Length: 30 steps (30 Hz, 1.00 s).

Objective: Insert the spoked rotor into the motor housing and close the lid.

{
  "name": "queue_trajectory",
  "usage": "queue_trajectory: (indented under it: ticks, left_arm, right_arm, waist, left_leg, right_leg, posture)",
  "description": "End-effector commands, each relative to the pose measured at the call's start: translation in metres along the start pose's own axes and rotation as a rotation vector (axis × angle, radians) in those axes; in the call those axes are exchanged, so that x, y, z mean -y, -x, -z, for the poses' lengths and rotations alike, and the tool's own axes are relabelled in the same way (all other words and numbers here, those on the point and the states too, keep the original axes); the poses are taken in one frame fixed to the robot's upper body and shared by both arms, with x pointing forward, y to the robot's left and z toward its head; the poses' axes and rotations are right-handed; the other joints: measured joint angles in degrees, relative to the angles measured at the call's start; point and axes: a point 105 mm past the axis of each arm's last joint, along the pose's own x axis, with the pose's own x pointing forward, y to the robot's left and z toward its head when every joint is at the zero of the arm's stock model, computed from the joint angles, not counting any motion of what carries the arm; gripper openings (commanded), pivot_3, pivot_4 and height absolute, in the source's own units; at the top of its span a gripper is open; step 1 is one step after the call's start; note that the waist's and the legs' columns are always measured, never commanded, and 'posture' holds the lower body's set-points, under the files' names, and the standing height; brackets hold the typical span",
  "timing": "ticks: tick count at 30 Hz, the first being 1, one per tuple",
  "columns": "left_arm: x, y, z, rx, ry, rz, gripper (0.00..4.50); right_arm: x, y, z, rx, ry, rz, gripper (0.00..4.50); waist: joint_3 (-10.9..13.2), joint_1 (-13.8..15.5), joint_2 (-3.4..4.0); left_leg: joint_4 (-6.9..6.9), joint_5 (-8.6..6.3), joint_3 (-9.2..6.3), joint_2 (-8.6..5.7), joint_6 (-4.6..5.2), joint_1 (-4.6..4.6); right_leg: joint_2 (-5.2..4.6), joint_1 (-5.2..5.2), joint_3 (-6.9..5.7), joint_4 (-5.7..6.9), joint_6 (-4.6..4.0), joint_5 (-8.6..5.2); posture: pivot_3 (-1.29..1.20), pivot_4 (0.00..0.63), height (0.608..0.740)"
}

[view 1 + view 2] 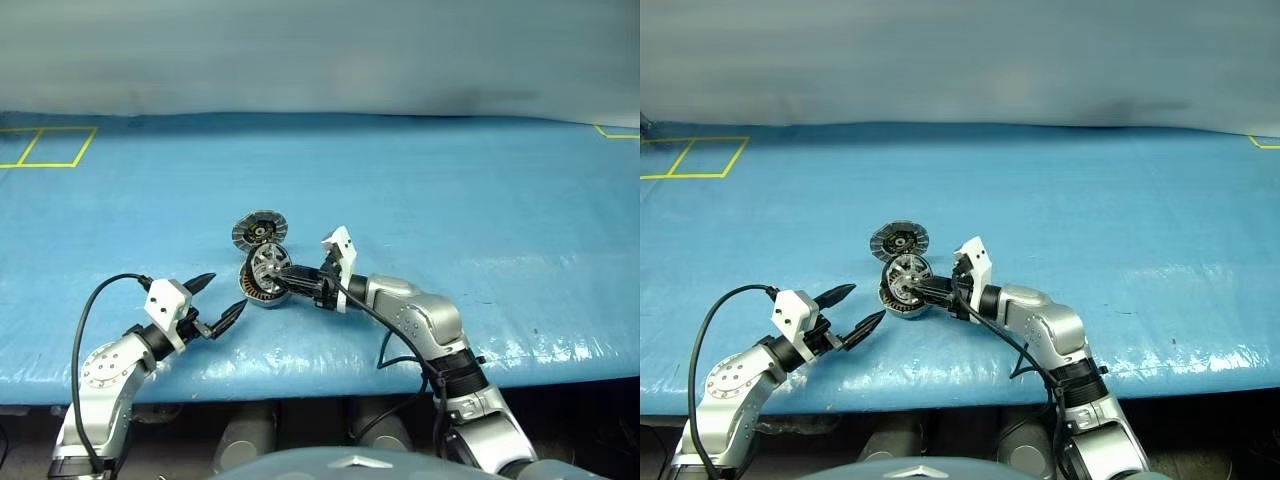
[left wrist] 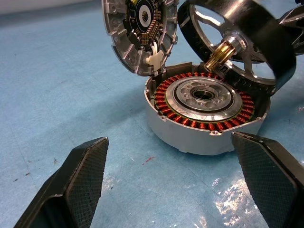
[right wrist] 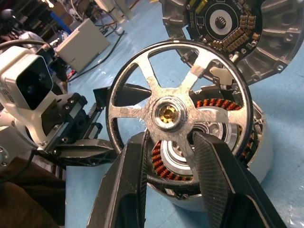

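Note:
The motor housing (image 2: 204,118), a grey cup with a copper winding ring around a silver hub, sits on the blue table near its front edge. Its lid (image 2: 140,33) stands open at the housing's far edge, ribbed inner face showing. My right gripper (image 3: 171,142) is shut on the spoked rotor (image 3: 175,111), fingers either side of a lower spoke. The rotor (image 1: 268,265) hangs tilted just over the housing (image 1: 262,292), its brass shaft pointing toward the hub. My left gripper (image 1: 213,300) is open and empty, a short way left of the housing, aimed at it.
Blue sheeting covers the table (image 1: 450,200); both arms reach in over its front edge (image 1: 320,385). Yellow tape squares (image 1: 45,147) mark the far left and a yellow corner (image 1: 620,132) the far right. A black cable (image 1: 85,320) loops over the left arm.

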Motion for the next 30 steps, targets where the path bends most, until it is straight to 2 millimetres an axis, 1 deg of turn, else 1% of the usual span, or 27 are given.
queue_trajectory:
  ticks: [1, 7, 16, 19, 21, 25, 27, 29, 30]
  left_arm:
    - [-0.001, 0.001, -0.006, 0.028, -0.020, -0.010, 4.50]
    - [0.000, 0.000, -0.005, 0.025, -0.020, -0.012, 4.50]
    - [-0.001, 0.000, -0.004, 0.020, -0.019, -0.013, 4.50]
    - [-0.001, 0.001, -0.004, 0.018, -0.022, -0.021, 4.50]
    - [-0.001, 0.001, -0.003, 0.019, -0.020, -0.021, 4.50]
    - [-0.001, 0.000, -0.003, 0.019, -0.019, -0.021, 4.50]
    - [-0.001, 0.000, -0.003, 0.019, -0.020, -0.023, 4.50]
    - [-0.002, 0.001, -0.003, 0.018, -0.022, -0.026, 4.50]
    - [-0.002, 0.002, -0.003, 0.017, -0.022, -0.029, 4.50]
  right_arm:
    - [-0.009, -0.002, -0.017, 0.021, 0.121, -0.021, 1.56]
    - [-0.008, -0.002, -0.019, 0.003, 0.176, 0.002, 1.56]
    - [-0.019, -0.004, -0.027, 0.039, 0.204, -0.035, 1.56]
    - [-0.021, -0.008, -0.032, 0.073, 0.197, -0.044, 1.56]
    - [-0.020, -0.012, -0.030, 0.071, 0.189, -0.045, 1.56]
    - [-0.014, -0.026, -0.018, 0.028, 0.190, -0.029, 1.56]
    - [-0.012, -0.030, -0.015, 0.015, 0.208, -0.025, 1.56]
    - [-0.008, -0.034, -0.009, -0.020, 0.252, -0.007, 1.56]
    - [-0.004, -0.035, -0.004, -0.050, 0.302, 0.020, 1.56]
  waist:
    - [0.00, -0.01, 0.00]
    - [0.00, 0.00, 0.00]
    - [0.00, -0.01, 0.00]
    - [0.00, -0.05, 0.00]
    - [0.00, -0.08, 0.00]
    - [0.00, -0.08, -0.01]
    - [0.00, -0.10, 0.00]
    - [-0.01, -0.22, -0.01]
    - [-0.02, -0.27, 0.00]
  left_leg:
    - [0.00, 0.00, 0.00, 0.00, 0.00, 0.00]
    - [0.00, 0.00, 0.00, 0.00, 0.00, 0.00]
    - [0.00, 0.00, 0.00, 0.00, 0.00, 0.00]
    - [0.00, 0.00, 0.00, 0.00, 0.00, 0.00]
    - [0.00, 0.00, 0.00, 0.01, 0.00, 0.01]
    - [0.01, 0.00, 0.01, 0.01, 0.00, 0.03]
    - [0.01, 0.00, 0.01, 0.01, -0.01, 0.04]
    - [0.01, 0.01, 0.03, 0.02, -0.01, 0.05]
    - [0.01, 0.01, 0.04, 0.03, -0.01, 0.06]
  right_leg:
    - [0.00, 0.00, 0.00, 0.00, 0.00, 0.00]
    - [0.00, 0.00, 0.00, 0.00, 0.00, 0.00]
    - [0.00, 0.00, 0.00, 0.00, 0.01, 0.01]
    - [0.00, 0.00, 0.00, 0.01, 0.00, 0.01]
    - [0.01, -0.01, 0.00, 0.01, 0.00, 0.01]
    - [0.01, 0.02, 0.00, 0.01, -0.01, 0.03]
    - [0.01, 0.01, 0.00, 0.01, -0.02, 0.04]
    - [0.02, 0.01, 0.01, 0.02, 0.08, 0.13]
    - [0.03, 0.01, 0.01, 0.02, 0.18, 0.19]
  posture:
    - [0.00, 0.150, 0.740]
    - [0.00, 0.150, 0.740]
    - [0.00, 0.150, 0.740]
    - [0.00, 0.150, 0.740]
    - [0.00, 0.150, 0.740]
    - [0.00, 0.150, 0.740]
    - [0.00, 0.150, 0.740]
    - [0.00, 0.150, 0.740]
    - [0.00, 0.150, 0.740]
